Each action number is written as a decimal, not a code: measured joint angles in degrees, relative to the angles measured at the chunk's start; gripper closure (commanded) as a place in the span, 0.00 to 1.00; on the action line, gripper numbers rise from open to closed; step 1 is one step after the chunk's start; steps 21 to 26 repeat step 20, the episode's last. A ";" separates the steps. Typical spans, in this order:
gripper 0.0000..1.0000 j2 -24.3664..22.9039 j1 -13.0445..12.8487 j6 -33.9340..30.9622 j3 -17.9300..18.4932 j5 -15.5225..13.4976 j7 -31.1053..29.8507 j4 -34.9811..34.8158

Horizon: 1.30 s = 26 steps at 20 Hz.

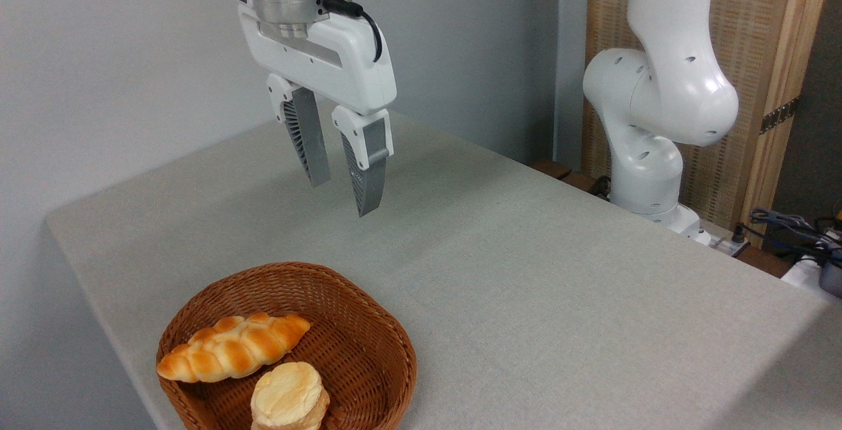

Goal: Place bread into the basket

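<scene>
Camera view, bread (233, 347) in basket (368, 315), below tool (343, 196)

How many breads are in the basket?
2. The braided bread lies across the left side of the basket. The round pale bread sits at the front, just below it, partly cut off by the picture's edge. More could be hidden there.

The basket (368, 325) sits on the counter (559, 298) at its near-left corner. Inside the basket, the bread (230, 348) lies at 9 o'clock, one end resting on the rim. A round biscuit stack (289, 396) sits at 6 o'clock, just beside the bread. The gripper (342, 193) hangs above the counter, at 12 o'clock from the basket, well apart.
</scene>
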 measured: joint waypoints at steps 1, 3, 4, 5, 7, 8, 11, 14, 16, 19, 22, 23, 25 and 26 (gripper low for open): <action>0.00 0.01 0.00 -0.35 -0.03 0.00 -0.01 0.20; 0.00 0.12 0.00 -0.44 -0.05 0.00 -0.01 0.45; 0.00 0.20 0.00 -0.44 -0.06 0.00 -0.02 0.62; 0.00 0.29 0.00 -0.44 -0.06 0.00 -0.02 0.80; 0.00 0.44 0.00 -0.44 -0.06 0.00 -0.02 1.05; 0.00 0.50 0.00 -0.44 -0.06 0.00 -0.02 1.11; 0.00 0.68 0.04 -0.44 -0.16 0.00 -0.02 1.20; 0.00 0.71 2.56 -0.44 -3.22 0.00 -0.02 1.22; 0.00 0.71 3.78 -0.44 -4.59 0.00 -0.02 1.23; 0.00 0.72 3.98 -0.44 -4.80 0.00 -0.02 1.23; 0.00 0.73 3.98 -0.44 -4.81 0.00 -0.02 1.23; 0.00 0.73 3.98 -0.44 -4.81 0.00 -0.02 1.23; 0.00 0.73 3.98 -0.44 -4.81 0.00 -0.02 1.23; 0.00 0.73 3.98 -0.44 -4.81 0.00 -0.02 1.23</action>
